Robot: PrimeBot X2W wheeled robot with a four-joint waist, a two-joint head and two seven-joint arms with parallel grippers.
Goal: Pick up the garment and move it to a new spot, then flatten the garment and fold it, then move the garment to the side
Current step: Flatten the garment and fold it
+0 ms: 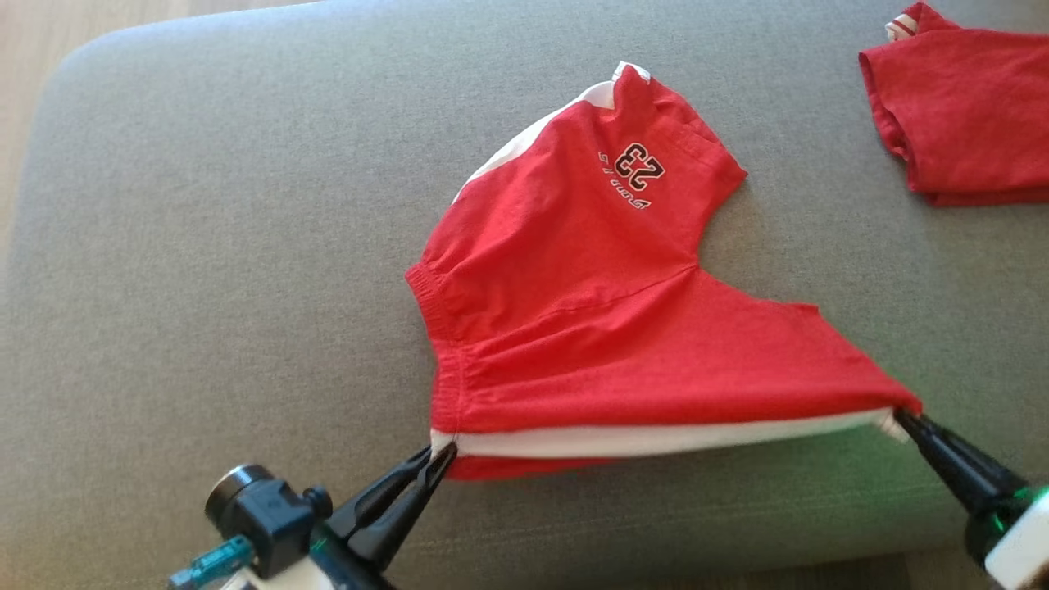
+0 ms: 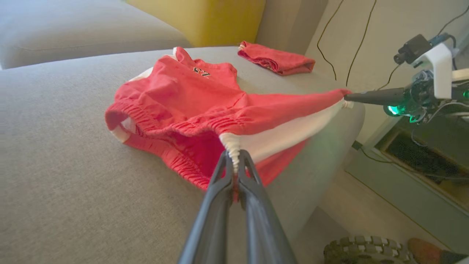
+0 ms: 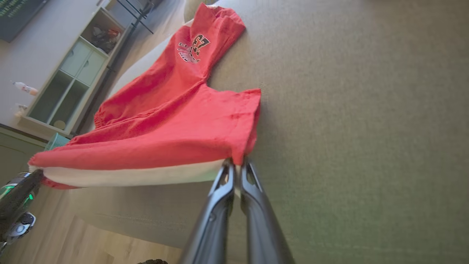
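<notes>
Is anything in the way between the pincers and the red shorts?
No, nothing. The left pincer and the right pincer each pinch the red shorts at one end of the white stripe. A second red garment lies apart, at the grey cushion's far right corner.

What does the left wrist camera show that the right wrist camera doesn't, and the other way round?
Left wrist view adds: a yellow cushion, a folded red garment, cables on the wall and a tyre. Right wrist view adds: a shelf unit and a teal basket. Both share: the red shorts on the grey sofa, their white-striped edge stretched between the left tool and the right tool, each shut on a corner.
</notes>
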